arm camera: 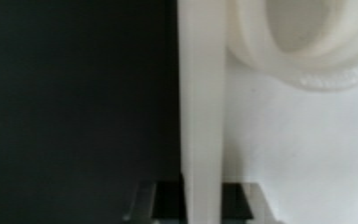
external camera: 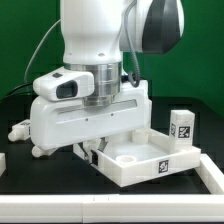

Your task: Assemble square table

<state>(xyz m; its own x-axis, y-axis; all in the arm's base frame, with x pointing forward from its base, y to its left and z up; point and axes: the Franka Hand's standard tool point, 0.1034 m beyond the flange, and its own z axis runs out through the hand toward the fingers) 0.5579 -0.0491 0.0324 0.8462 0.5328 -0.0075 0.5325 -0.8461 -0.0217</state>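
White tabletop (external camera: 130,172), leg (external camera: 182,127) nearby — gripper (arm camera: 199,200) pinching rim

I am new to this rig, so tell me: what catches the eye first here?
The big white arm fills the middle of the exterior view, its pincer down on the square slab's raised rim, fingers flush on both sides. One chunky leg stands upright at the exterior view's right.

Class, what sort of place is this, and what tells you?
Probably a robotics lab bench: a white robot arm, a black table with green backdrop, and a large white plastic square slab bearing black-and-white tags.
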